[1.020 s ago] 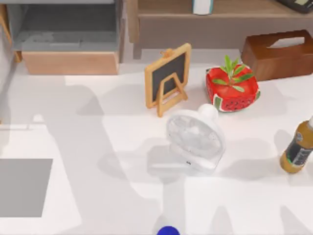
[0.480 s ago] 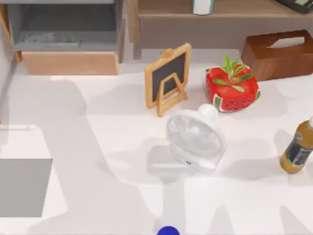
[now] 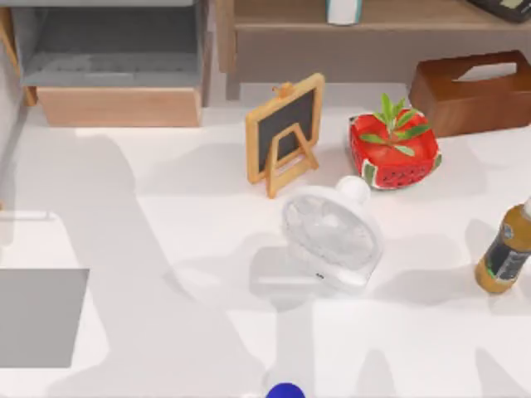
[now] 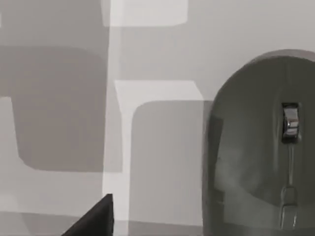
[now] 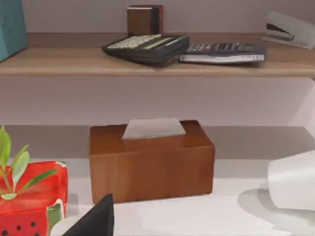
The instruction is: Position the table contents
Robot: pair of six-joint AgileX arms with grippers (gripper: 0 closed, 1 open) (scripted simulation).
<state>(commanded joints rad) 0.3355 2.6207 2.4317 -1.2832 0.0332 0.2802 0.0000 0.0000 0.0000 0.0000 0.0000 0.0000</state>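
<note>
The dark grey-green mouse point(image 4: 261, 147) lies close below the left wrist camera on the white desk point(image 4: 157, 54), its scroll wheel point(image 4: 290, 122) facing up, with grey shadows across the surface beside it. A dark edge of the left gripper point(image 4: 93, 221) shows near the mouse but apart from it; how wide that gripper stands cannot be told. From above, a grey mat point(image 3: 41, 317) lies at the desk's left side. Near the middle stand a small wooden chalkboard easel point(image 3: 284, 133) and, just in front of it, a white fan point(image 3: 332, 236). To the right are a watermelon-patterned plant pot point(image 3: 394, 149), a wooden tissue box point(image 3: 473, 91) behind it, and a bottle point(image 3: 504, 253) at the right edge. The white and teal book point(image 3: 343, 10) stands on the shelf point(image 3: 415, 18) at the back. The right wrist camera faces the tissue box and the shelf, which carries two calculators point(image 5: 146, 47) and a stapler point(image 5: 290, 28). A dark edge of the right gripper point(image 5: 93, 221) shows there; its opening cannot be told.
</note>
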